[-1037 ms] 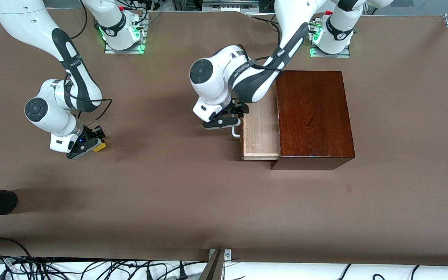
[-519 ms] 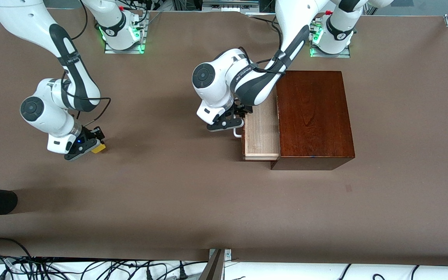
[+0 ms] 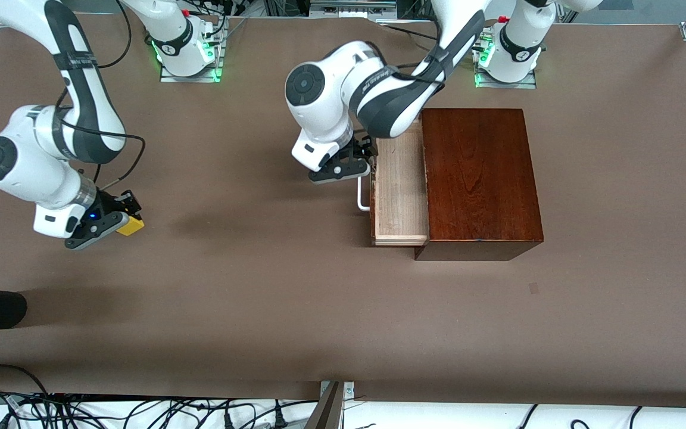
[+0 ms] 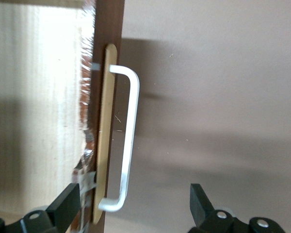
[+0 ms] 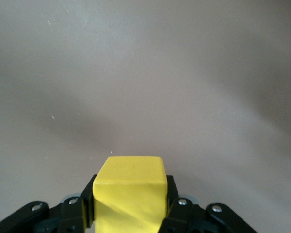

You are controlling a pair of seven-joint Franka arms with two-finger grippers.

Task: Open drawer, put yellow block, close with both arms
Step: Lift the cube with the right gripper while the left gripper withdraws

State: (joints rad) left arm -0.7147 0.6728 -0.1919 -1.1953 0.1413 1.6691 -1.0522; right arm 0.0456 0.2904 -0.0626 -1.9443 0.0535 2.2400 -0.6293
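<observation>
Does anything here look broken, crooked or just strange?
Nothing stands out. The drawer sits squarely pulled out of its wooden box, the open left end effector above its handle. The right end effector grips the yellow block.

The right arm's pincer (image 3: 118, 219), clamped on the yellow block (image 3: 130, 224), has risen off the tabletop (image 3: 259, 310) and drifted toward the left edge of the frame over the past second; its elbow joint now sits far nearer that edge, and the block's shadow has fallen away from it on the brown surface. At centre frame, the left arm's pincer (image 3: 349, 168), jaws spread wide, has pulled up and back from the drawer (image 3: 399, 196), leaving more of the white handle (image 3: 362, 196) exposed below it than a second ago.
</observation>
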